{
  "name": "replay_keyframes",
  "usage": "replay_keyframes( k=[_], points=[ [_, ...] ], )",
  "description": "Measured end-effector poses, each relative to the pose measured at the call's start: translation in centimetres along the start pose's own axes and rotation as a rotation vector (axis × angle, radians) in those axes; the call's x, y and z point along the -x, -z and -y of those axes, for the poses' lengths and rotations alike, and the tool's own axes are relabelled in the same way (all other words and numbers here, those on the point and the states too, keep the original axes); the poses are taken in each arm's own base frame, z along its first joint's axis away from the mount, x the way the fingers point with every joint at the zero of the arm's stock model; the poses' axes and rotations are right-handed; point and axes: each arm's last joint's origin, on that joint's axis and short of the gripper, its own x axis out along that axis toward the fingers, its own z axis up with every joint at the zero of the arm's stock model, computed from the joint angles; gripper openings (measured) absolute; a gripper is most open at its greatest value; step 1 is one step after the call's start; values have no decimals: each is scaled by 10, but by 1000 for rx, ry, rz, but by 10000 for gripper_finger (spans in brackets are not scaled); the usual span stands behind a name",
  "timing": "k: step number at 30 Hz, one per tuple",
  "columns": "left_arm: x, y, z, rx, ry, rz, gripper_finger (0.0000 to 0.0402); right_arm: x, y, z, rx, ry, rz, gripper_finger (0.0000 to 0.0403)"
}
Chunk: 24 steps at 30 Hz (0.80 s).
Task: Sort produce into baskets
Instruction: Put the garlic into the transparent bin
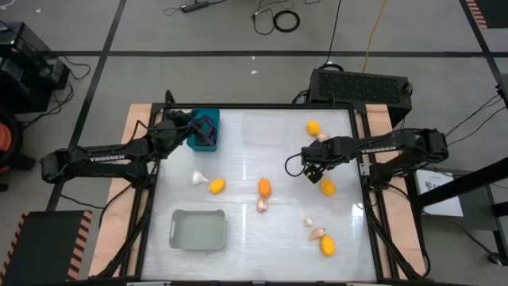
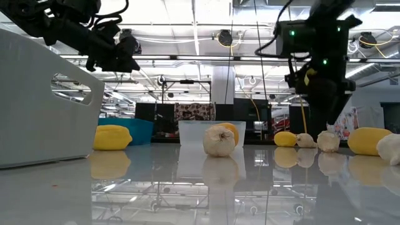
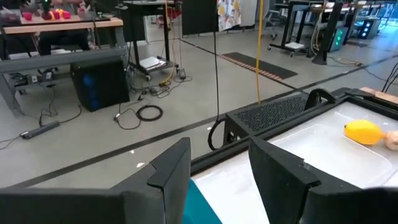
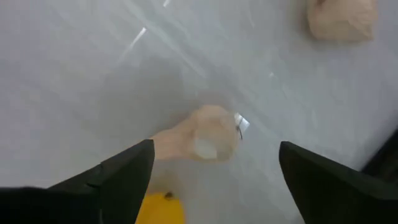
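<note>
My left gripper point(image 1: 187, 127) is open and empty, level over the near-left side of the teal basket point(image 1: 205, 131), which holds dark purple eggplants point(image 1: 208, 127). In the left wrist view its fingers point(image 3: 168, 177) stand apart over a strip of teal point(image 3: 202, 208). My right gripper point(image 1: 311, 170) is open and points down over a pale garlic bulb point(image 4: 205, 138) that lies on the white table. Its fingers point(image 4: 124, 171) stand on either side of the bulb, above it. A yellow piece point(image 4: 160, 210) lies beside the bulb, and another garlic bulb point(image 4: 342, 22) lies farther off.
The clear basket point(image 1: 262, 127) stands at the far middle and the grey basket point(image 1: 198, 229) at the near left. Loose yellow-orange pieces point(image 1: 264, 187) and garlic bulbs point(image 1: 261, 205) lie scattered over the table's middle and right. A black box point(image 1: 361, 83) stands behind the far edge.
</note>
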Motion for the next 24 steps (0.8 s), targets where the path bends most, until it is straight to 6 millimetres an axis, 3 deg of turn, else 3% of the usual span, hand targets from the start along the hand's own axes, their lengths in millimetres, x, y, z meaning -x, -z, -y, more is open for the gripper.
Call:
replay_keyframes(
  k=[6, 12, 19, 24],
  points=[
    [-1, 1, 0, -6, -2, -8, 171, -23, 1, 8, -45, -19, 9, 334],
    [-5, 5, 2, -19, -5, -29, 171, -32, 0, 11, -85, -47, 8, 315],
    [-7, 7, 4, -20, -6, -30, 171, -34, 0, 10, -151, -83, -5, 258],
    [-7, 6, 4, -33, -4, -23, 171, -46, 7, 11, -176, -103, -6, 207]
  ],
)
